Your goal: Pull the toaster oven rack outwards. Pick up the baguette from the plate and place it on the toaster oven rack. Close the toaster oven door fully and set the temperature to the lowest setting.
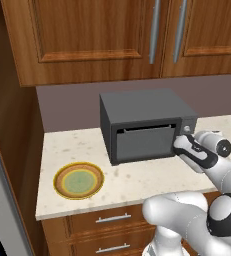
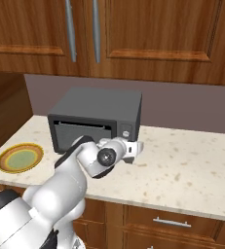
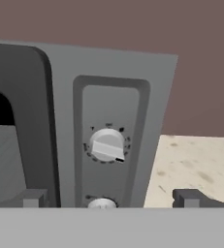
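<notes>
Knob [image 3: 107, 145] — between, above fingers [image 3: 32, 198]

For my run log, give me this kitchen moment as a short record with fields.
toaster oven door: nearly shut, narrow dark gap along its top
plate: empty, on the counter left of the toaster oven
gripper: open, facing the control panel
knob: upper dial, between the spread fingertips
baguette: hidden from the cameras
</notes>
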